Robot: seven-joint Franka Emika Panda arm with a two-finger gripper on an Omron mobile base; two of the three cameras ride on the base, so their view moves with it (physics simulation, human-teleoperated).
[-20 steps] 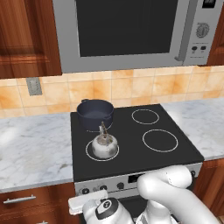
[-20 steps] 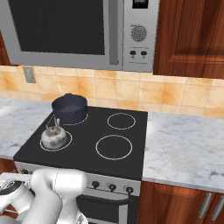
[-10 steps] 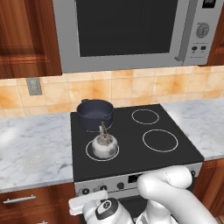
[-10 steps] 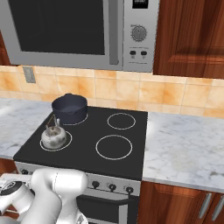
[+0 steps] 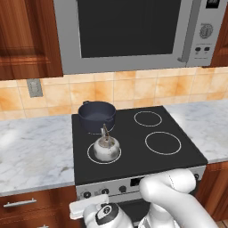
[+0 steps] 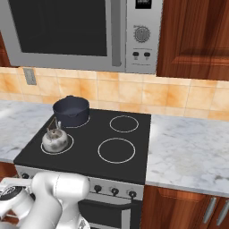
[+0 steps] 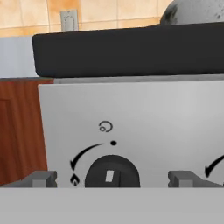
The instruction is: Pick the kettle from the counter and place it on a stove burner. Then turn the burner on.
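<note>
- Kettle point(image 5: 106, 148) sits upright inside the front-left burner point(image 5: 91, 156) ring, left of centre in the left base view, just in front of the dark pot point(image 5: 97, 116).
- Hand point(image 7: 113, 178), at the bottom of the hand view, has its fingers spread wide, either side of a black knob point(image 7: 112, 171) on the stove's grey front panel, holding nothing.
- Marble surface point(image 5: 35, 147) flanks the cooktop.

A silvery kettle point(image 5: 106, 148) is sitting inside the front-left burner ring point(image 5: 90, 156) of a black cooktop point(image 5: 133, 147), just in front of a dark pot point(image 5: 96, 115), with marble bench point(image 5: 33, 147) flanking both sides.
</note>
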